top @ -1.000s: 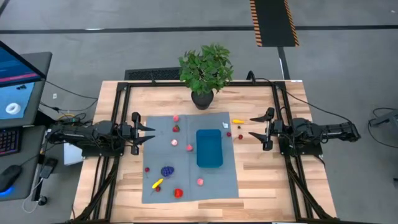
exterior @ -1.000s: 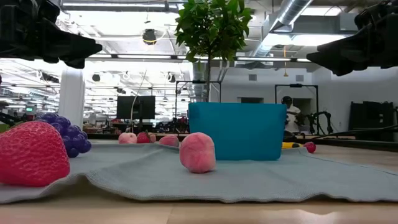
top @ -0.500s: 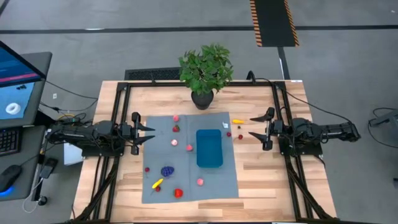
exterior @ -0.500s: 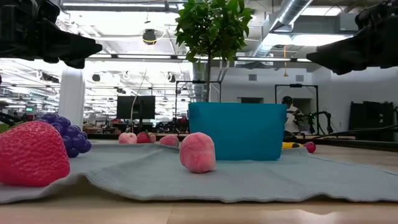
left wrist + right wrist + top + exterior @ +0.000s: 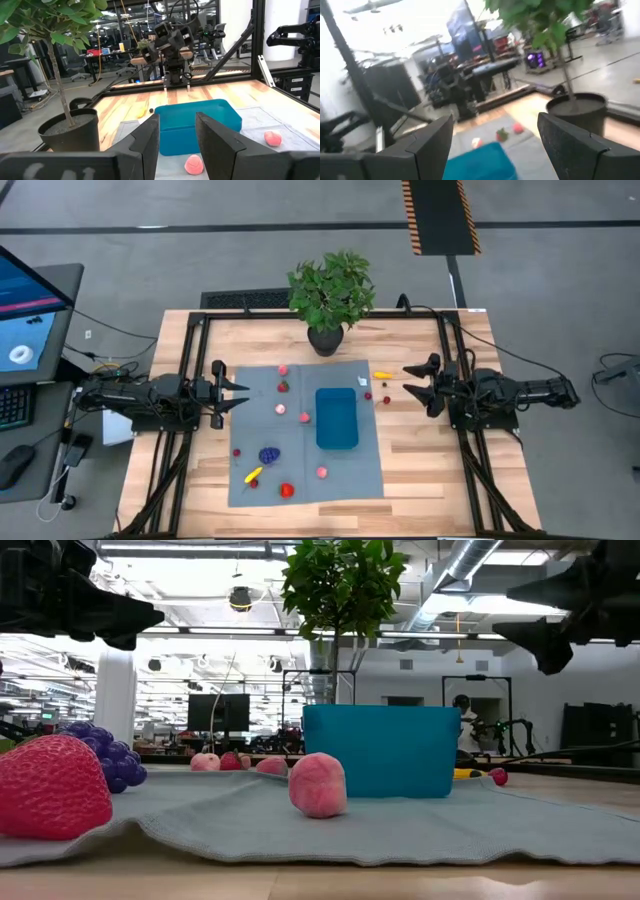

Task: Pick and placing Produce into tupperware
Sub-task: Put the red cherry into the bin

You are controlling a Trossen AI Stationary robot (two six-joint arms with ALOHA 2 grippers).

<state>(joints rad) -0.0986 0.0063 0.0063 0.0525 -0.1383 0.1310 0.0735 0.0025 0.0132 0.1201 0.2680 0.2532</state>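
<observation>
No lettering, label, brand, number or sign can be read on anything in these views.

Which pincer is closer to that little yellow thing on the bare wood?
The right pincer, just beside the yellow piece. The left pincer sits across the mat, past the blue container.

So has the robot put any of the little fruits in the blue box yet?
Not yet. The blue container looks empty from above. The strawberry, grapes, banana and pink pieces all lie on the grey mat or the wood. Nothing is in hand: the right pincer is open and empty beside the mat, the left pincer waits at the other edge. All the picking is left.
</observation>
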